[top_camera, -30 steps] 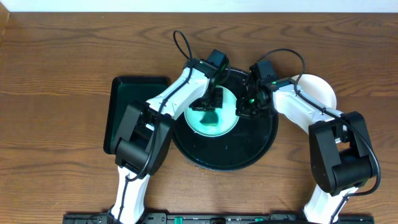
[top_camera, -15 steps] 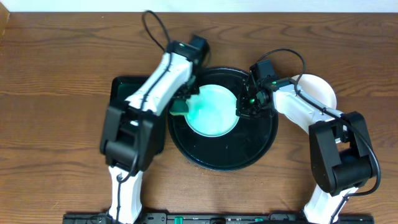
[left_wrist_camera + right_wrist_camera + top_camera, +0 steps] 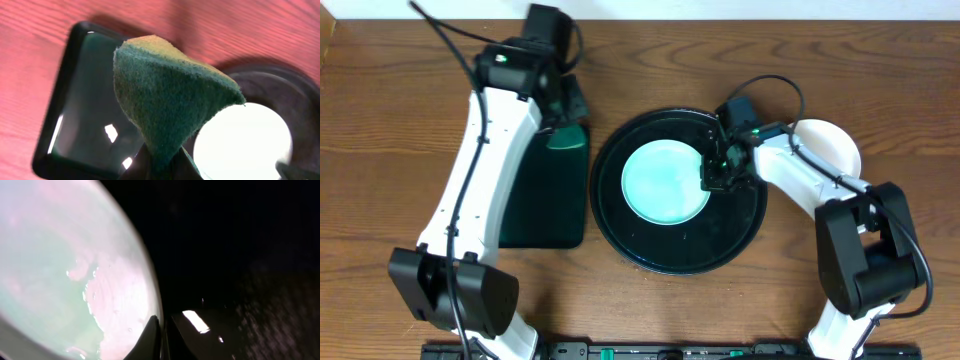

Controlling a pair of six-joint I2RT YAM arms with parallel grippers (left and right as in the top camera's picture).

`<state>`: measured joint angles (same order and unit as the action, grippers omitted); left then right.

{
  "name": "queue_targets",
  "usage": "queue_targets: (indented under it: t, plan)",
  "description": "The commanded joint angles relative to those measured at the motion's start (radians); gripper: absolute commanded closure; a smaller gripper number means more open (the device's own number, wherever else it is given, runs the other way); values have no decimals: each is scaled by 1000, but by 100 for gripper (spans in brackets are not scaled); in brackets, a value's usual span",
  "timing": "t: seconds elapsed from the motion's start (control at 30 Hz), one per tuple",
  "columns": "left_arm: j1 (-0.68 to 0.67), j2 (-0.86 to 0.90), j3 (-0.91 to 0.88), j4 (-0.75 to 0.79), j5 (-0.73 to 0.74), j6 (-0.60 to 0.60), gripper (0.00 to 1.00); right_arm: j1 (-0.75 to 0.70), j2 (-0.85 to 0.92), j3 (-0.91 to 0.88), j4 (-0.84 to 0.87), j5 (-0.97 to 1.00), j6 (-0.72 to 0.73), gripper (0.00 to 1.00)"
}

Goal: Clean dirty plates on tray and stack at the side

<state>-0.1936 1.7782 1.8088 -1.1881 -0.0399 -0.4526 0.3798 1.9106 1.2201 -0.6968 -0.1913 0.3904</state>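
Plate [image 3: 665,183] pale mint, right hand [image 3: 711,179] closed at rim, left hand [image 3: 562,120] gripping sponge [image 3: 170,95]

The brown wooden table [image 3: 400,120] carries a round black tray [image 3: 650,252] at its middle. A rectangular green tray [image 3: 545,200] lies just left of it, close to its rim. A white plate [image 3: 835,150] sits just right of the black tray, partly hidden under an arm.
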Motion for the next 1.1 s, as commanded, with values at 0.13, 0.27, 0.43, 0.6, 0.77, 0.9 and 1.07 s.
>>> queue_targets:
  t: [0.13,0.27,0.43,0.6,0.77,0.9,1.07]
  plan:
    - [61,15,-29,-9,2,27,93,176,-197,31,-75,597,-55,99]
    - [66,15,-40,-8,3,30,93,275,-308,31,-86,880,-55,99]
    - [66,15,-40,-8,5,29,93,373,-417,31,-76,1165,-109,99]
    - [66,15,-40,-5,58,29,93,447,-454,31,-61,1294,-242,99]
    - [66,15,-40,0,59,29,93,536,-455,31,-33,1487,-322,99]
    - [66,15,-40,0,59,29,93,598,-455,31,40,1665,-410,99]
    - [66,15,-40,1,59,29,94,641,-455,31,88,1721,-483,99]
